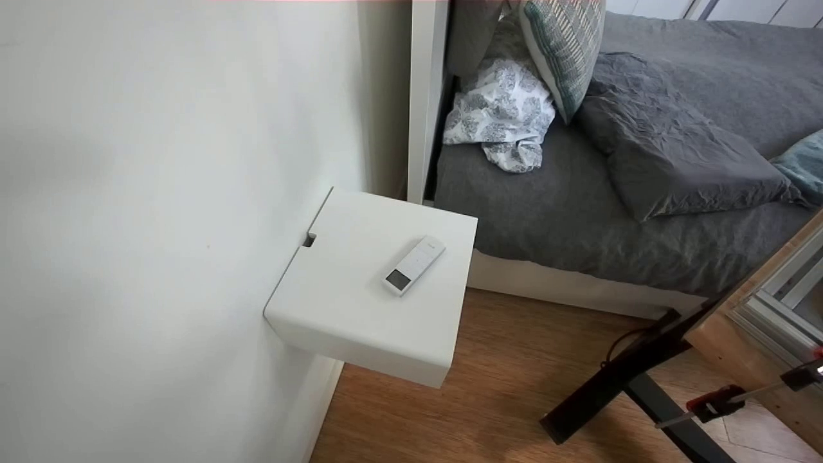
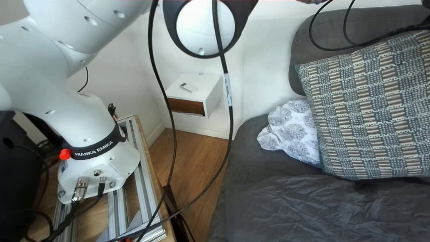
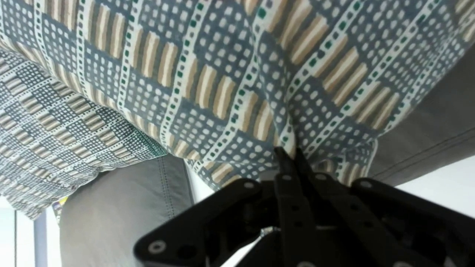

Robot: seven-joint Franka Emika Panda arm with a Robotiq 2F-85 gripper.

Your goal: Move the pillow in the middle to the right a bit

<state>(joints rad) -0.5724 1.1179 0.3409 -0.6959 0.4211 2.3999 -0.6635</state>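
"Grey-blue printed fabric, that's the held pillow (image 3: 222,85). Middle one?"

"Presumably; can't confirm. It's at the gripper (image 3: 293,154): fingers (image 3: 286,181) nearly together, only a bunched fold near the pillow's border between them."

"Why there?"

"Guessing: loose cloth gives easy purchase, enough to drag it right a bit. Might slip if the filling resists."

"Around it?"

"Neighbour pillow (image 3: 55,129), left of the held pillow in the wrist view, partly hidden behind it. Grey cushions (image 3: 126,207) behind the held pillow too, likely a backrest for it to lean on."

"Exterior views?"

"There's a patterned pillow (image 2: 369,107) in both exterior views; can't tell whether that's the held pillow, since the grip is out of frame. Shift probably unfinished: no release yet."
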